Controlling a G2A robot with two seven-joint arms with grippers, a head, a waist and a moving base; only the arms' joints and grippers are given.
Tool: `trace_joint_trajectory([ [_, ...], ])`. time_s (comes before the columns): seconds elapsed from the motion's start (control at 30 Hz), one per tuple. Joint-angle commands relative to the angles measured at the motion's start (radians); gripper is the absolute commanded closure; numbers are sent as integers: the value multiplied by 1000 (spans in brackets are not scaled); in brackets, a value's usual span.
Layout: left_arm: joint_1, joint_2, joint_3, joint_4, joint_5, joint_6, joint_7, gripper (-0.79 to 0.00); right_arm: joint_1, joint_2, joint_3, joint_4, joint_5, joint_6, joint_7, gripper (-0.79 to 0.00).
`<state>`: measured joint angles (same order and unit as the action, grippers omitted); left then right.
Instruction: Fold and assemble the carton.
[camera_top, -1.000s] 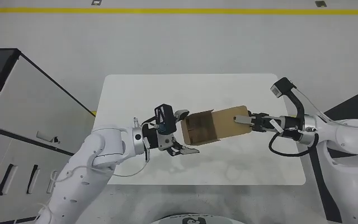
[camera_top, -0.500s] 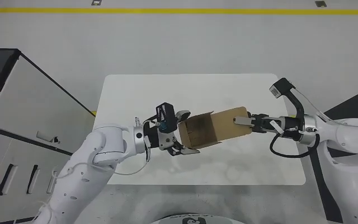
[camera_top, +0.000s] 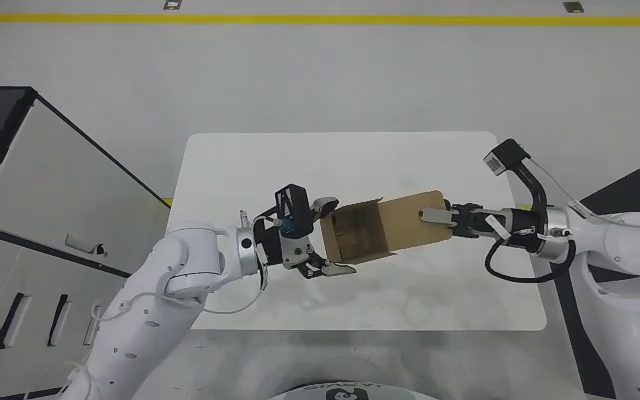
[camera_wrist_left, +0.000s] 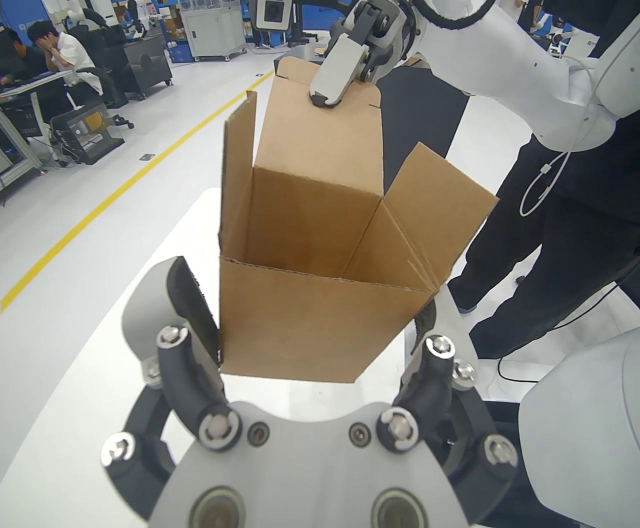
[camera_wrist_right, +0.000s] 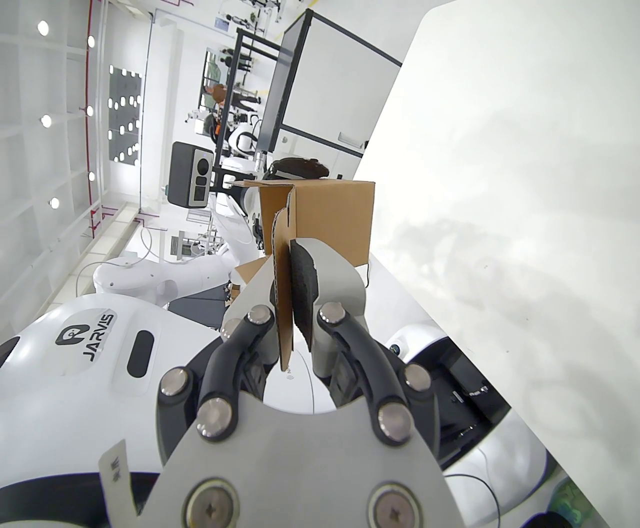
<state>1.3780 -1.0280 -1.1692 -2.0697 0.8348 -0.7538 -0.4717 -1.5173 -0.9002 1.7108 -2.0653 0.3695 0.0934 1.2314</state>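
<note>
Two tools | right tool (camera_top: 437, 215) pinches carton (camera_top: 405, 222) flap | left tool (camera_top: 338, 237) spread, carton end now deeper between

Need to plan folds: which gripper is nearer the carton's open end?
Left: the left gripper straddles the carton's open end, fingers open; the right gripper clamps the opposite flap.

My left gripper (camera_top: 331, 238) is now closer to the carton (camera_top: 400, 225) than it was a second ago. The gap at the carton's open end is gone, and my spread fingers (camera_wrist_left: 192, 305) now flank the carton, one on each side. The carton's open end also reaches slightly farther across the table toward my left arm.
</note>
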Motion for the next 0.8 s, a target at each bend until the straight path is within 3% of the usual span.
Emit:
trace_joint_trajectory([
  [0.0, -1, 0, 1, 1, -2, 2, 1, -785, -1, 1, 1, -1, 1, 0, -2, 0],
  [0.77, -7, 5, 22, 12, -12, 5, 35, -785, -12, 13, 4, -3, 15, -10, -17, 0],
])
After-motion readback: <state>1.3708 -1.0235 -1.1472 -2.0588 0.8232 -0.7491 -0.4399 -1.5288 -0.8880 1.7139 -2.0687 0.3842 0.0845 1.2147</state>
